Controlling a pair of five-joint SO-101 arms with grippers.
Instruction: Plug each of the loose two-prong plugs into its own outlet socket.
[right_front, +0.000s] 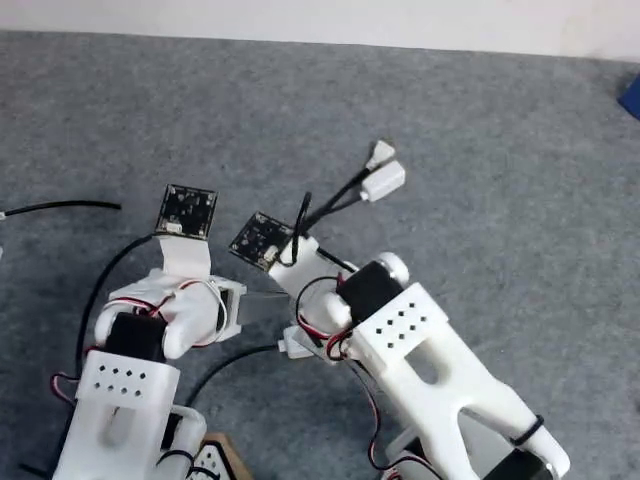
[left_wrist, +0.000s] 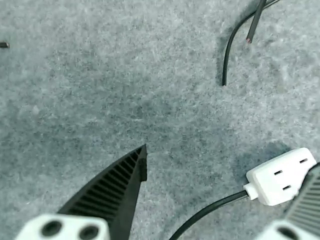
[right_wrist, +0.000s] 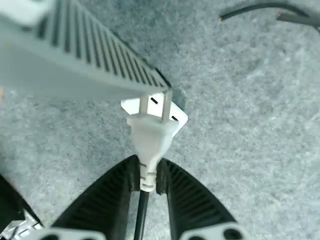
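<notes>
While my right end effector (right_wrist: 148, 168) is clamped on the plug (right_wrist: 150, 132) (prongs just short of the socket (right_wrist: 178, 116)), my left end effector (left_wrist: 230, 160) gapes wide, gripping nothing; a skewed push could skid the socket.

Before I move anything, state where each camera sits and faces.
High view: fixed above, looking down on the grey table; both arms show.
Left wrist view: on the left arm, facing down past the open left gripper at a white socket.
Right wrist view: on the right arm, facing down; right gripper holds a plug.
Both wrist views share that socket.
</notes>
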